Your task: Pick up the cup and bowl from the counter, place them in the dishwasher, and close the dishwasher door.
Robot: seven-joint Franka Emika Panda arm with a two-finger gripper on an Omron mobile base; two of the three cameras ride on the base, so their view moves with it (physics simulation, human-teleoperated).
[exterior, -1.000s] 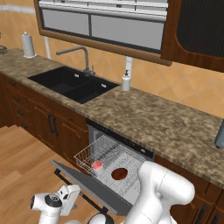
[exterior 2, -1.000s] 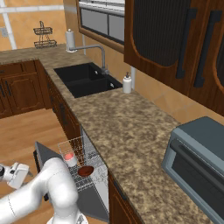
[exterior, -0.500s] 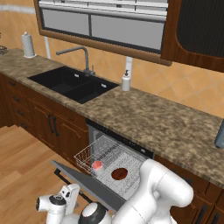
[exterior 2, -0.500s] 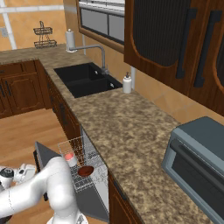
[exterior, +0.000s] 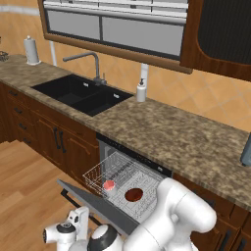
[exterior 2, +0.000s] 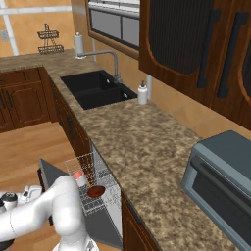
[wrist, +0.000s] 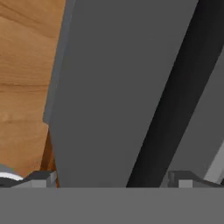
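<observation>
Gripper (wrist: 109, 181) fingers apart, dishwasher door (wrist: 118, 87) directly ahead, its black handle (wrist: 175, 105) between fingertips

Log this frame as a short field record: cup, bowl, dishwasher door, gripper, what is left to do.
cup: in the dishwasher's white wire rack
bowl: in the same rack, beside the cup
dishwasher door: dropped open, grey panel with black bar handle
gripper: low by the door's outer face, fingers spread
counter: neither dish left on it
remaining: close the door

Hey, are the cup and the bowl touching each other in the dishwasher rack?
Apart. The left base view shows bare white rack between the cup and the bowl.
</observation>
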